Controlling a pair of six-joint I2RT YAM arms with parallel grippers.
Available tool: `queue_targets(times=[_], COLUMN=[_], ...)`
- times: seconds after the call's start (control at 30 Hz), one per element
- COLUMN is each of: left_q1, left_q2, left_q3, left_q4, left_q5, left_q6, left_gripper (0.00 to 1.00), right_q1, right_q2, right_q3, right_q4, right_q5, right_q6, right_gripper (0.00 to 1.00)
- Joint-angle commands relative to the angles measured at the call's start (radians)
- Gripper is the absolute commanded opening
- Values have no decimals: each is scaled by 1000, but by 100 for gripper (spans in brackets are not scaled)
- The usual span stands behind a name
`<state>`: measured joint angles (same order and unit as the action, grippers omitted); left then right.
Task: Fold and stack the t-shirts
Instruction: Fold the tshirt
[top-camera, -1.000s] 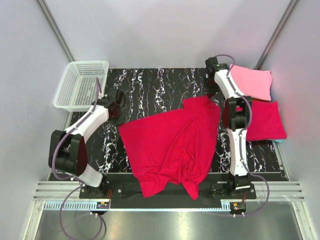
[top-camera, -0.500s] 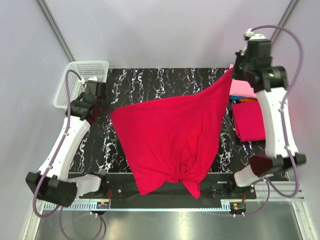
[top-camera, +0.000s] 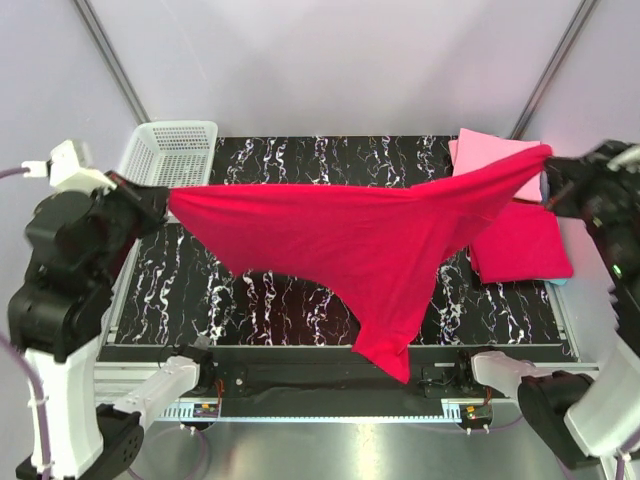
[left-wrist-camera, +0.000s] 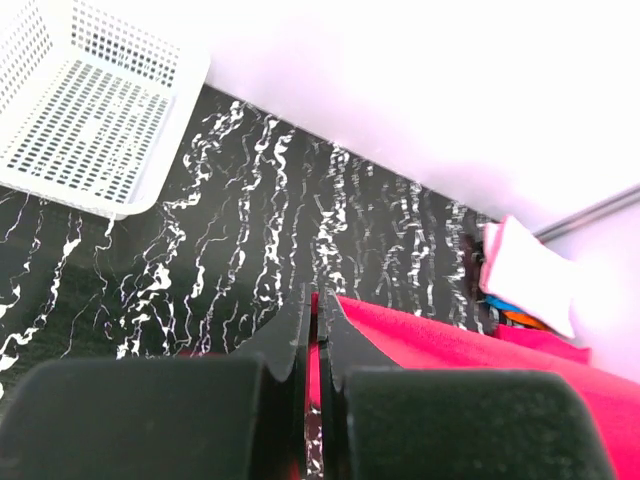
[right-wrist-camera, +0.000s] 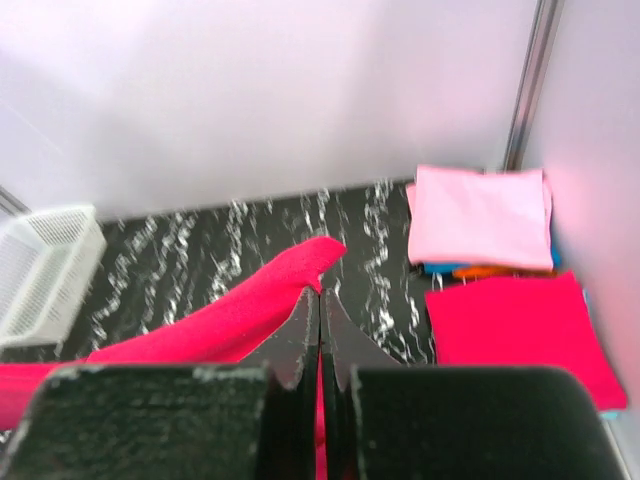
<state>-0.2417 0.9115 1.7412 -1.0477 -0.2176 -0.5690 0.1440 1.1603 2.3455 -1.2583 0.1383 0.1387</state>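
Observation:
A crimson-red t-shirt (top-camera: 350, 235) hangs stretched in the air above the table, its lower part drooping toward the near edge. My left gripper (top-camera: 160, 197) is shut on its left corner, and red cloth shows between the jaws in the left wrist view (left-wrist-camera: 318, 312). My right gripper (top-camera: 549, 185) is shut on the shirt's right corner, seen pinched in the right wrist view (right-wrist-camera: 320, 295). At the right lies a folded red t-shirt (top-camera: 522, 242), and behind it a folded pink t-shirt (top-camera: 500, 158) on top of a blue and an orange one (right-wrist-camera: 470, 269).
A white mesh basket (top-camera: 170, 150) stands at the table's back left corner. The black marbled table (top-camera: 300, 160) lies under the lifted shirt. Grey walls and metal posts close in the back and both sides.
Both arms have risen and swung outward. The red shirt, lying crumpled on the table a second ago, is now lifted and pulled taut between the two grippers.

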Motion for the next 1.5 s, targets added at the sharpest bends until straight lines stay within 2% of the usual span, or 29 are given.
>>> queue_targets(times=[0.0,0.07,0.2,0.43,0.57,0.7,0.77,0.87,1.0,1.13,1.3,1.37,1.47], left_q1=[7,7,7,8,30,59,65,68,68,68,68,68,68], left_q2=[-22,-19,55,314,522,616,625,600,497,313,2,-103,-155], left_q3=[26,49,73,110,222,319,330,317,209,42,-153,-175,-158], left_q4=[-18,-14,-8,58,68,69,68,68,81,117,112,101,54], left_q5=[23,12,-20,-66,-54,-36,-20,-8,21,46,21,12,-9], left_q6=[26,35,46,37,41,46,47,52,61,87,142,155,162], left_gripper=[0,0,0,0,0,0,0,0,0,0,0,0,0], right_q1=[-1,-1,-1,-1,-1,-3,-1,-1,-1,-1,-1,-1,-1], right_q2=[4,15,67,212,372,505,515,478,362,218,-11,-63,-76], right_q3=[101,115,16,-150,-63,93,126,123,43,-92,-228,-209,-119], right_q4=[-15,-7,68,247,273,248,237,235,234,237,231,205,163], right_q5=[-5,-16,-25,-26,-29,-32,-37,-40,-54,-69,-115,-123,-135], right_q6=[-11,-8,-14,-54,-90,-100,-97,-91,-76,-45,1,9,7], right_gripper=[0,0,0,0,0,0,0,0,0,0,0,0,0])
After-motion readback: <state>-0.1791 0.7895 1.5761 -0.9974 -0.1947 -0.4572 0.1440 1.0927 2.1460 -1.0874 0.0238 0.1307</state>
